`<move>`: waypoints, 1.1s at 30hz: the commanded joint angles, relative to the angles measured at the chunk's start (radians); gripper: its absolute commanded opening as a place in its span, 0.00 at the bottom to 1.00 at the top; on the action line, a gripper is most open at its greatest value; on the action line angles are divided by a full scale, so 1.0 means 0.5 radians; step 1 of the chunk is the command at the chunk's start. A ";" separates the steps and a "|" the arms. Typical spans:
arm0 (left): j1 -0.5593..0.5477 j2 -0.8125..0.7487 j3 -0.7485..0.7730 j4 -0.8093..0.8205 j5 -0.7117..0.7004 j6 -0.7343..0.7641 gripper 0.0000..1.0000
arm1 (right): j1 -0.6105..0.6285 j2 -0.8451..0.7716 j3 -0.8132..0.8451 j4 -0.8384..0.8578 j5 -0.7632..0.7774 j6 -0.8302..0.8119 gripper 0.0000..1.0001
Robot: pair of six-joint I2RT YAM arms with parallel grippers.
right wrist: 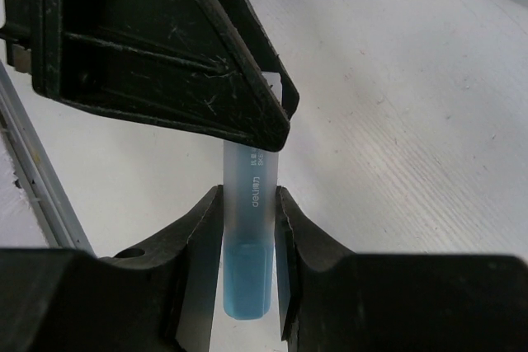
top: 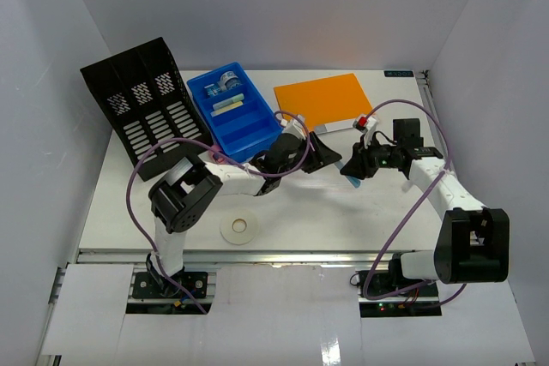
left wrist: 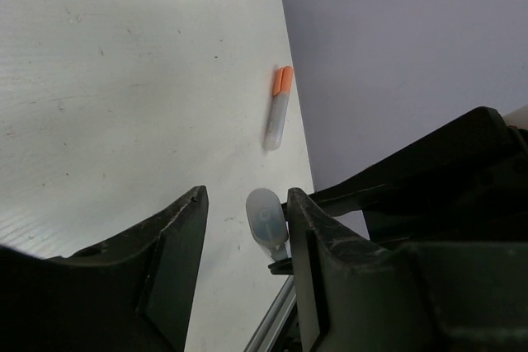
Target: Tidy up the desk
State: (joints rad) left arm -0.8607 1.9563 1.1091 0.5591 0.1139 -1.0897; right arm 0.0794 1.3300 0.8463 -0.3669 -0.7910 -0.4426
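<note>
Desk, white and scuffed, metal front rail, white walls

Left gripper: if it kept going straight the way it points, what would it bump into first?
Most likely the blue highlighter that the right gripper holds: its pale end sits between the left gripper's fingers. Beyond, an orange highlighter lies on the desk.

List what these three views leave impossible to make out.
1. Top view: contents of the blue tray are too small to identify.
2. Right wrist view: the far end of the blue highlighter is hidden under the left gripper.
3. Left wrist view: whatever carries the pale cap is hidden behind one jaw.
</note>
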 commanded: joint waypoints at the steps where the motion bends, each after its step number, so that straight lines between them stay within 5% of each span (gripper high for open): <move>1: -0.018 -0.007 0.110 -0.013 -0.019 0.001 0.51 | 0.022 -0.055 -0.020 0.172 0.106 0.145 0.09; 11: -0.041 0.046 0.213 -0.053 0.008 -0.013 0.43 | 0.083 -0.081 -0.067 0.288 0.187 0.238 0.10; 18: -0.058 0.061 0.248 -0.081 0.024 -0.002 0.27 | 0.090 -0.092 -0.070 0.292 0.192 0.238 0.17; 20: -0.058 0.055 0.251 -0.102 0.021 0.019 0.18 | 0.092 -0.095 -0.073 0.286 0.180 0.232 0.29; 25: -0.058 -0.034 0.282 -0.280 -0.031 0.233 0.05 | 0.090 -0.082 -0.026 0.122 -0.011 0.004 0.87; 33: -0.014 -0.335 0.318 -0.881 -0.363 0.974 0.02 | 0.063 -0.219 0.017 -0.146 -0.129 -0.344 0.90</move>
State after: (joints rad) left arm -0.8856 1.9449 1.2255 0.2987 0.0492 -0.8461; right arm 0.1189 1.2909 0.8196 -0.3734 -0.7889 -0.5079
